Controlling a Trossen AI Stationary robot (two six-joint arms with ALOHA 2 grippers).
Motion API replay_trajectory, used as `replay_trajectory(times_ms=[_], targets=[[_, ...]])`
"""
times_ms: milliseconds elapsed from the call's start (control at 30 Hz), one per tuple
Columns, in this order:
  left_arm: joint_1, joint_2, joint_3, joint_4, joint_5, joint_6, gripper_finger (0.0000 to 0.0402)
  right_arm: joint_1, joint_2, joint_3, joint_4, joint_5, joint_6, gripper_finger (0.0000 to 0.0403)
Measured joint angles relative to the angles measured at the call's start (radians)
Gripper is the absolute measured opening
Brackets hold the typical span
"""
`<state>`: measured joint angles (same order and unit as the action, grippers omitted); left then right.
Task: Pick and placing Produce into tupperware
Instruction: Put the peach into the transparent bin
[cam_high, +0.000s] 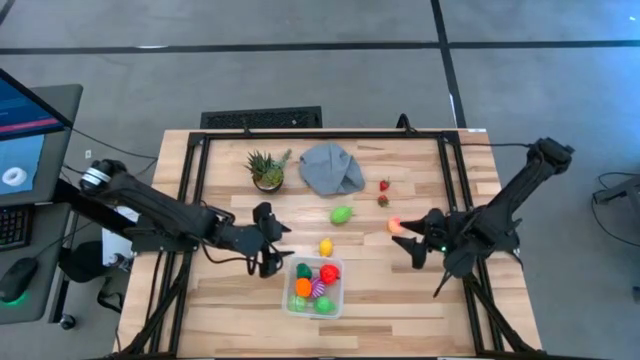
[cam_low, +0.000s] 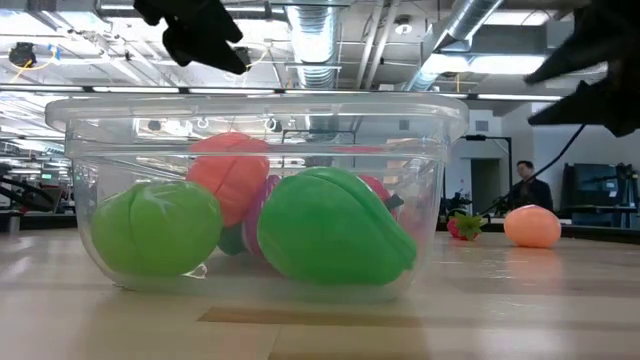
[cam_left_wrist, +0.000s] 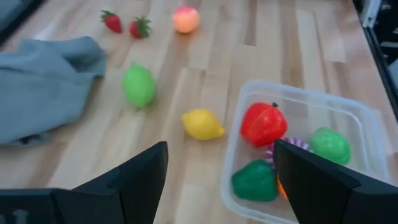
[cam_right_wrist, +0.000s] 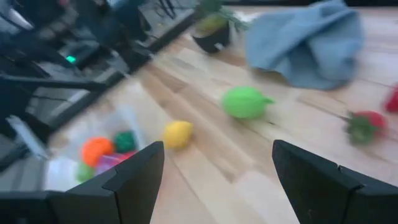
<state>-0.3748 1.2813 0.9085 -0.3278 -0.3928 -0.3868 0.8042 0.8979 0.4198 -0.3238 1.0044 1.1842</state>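
Observation:
The clear tupperware stands near the table's front middle and holds several toy fruits: green, red, orange and purple-striped. On the bare wood lie a yellow lemon, a green fruit, two strawberries and a peach-coloured fruit. My left gripper hovers open just left of the tupperware and above its height, with nothing between its fingers. My right gripper hangs open right of the peach-coloured fruit, also holding nothing.
A crumpled grey cloth and a small spiky potted plant sit at the far middle of the table. Black frame rails run along the table's left and right sides. Bare wood lies between the lemon and my right gripper.

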Motion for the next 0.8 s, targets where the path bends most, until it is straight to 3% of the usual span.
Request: replay_trajectory(times_ms=[133,300,467,800], targets=[[0.000,-0.018,0.000,-0.037,-0.025,-0.002,0.0279,0.009,-0.025,0.000,-0.229,-0.013,0.147,0.0322],[0.000,-0.022,0.000,-0.074,-0.036,-0.016,0.0279,0.004,-0.019,0.000,-0.446,-0.111,0.262,0.0322],[0.000,-0.022,0.000,-0.084,-0.067,-0.025,0.0279,-0.017,-0.023,0.000,-0.528,-0.142,0.274,0.0322],[0.009,-0.021,0.000,-0.086,-0.111,-0.035,0.0279,-0.122,-0.015,0.000,-0.582,-0.216,0.143,0.0327]])
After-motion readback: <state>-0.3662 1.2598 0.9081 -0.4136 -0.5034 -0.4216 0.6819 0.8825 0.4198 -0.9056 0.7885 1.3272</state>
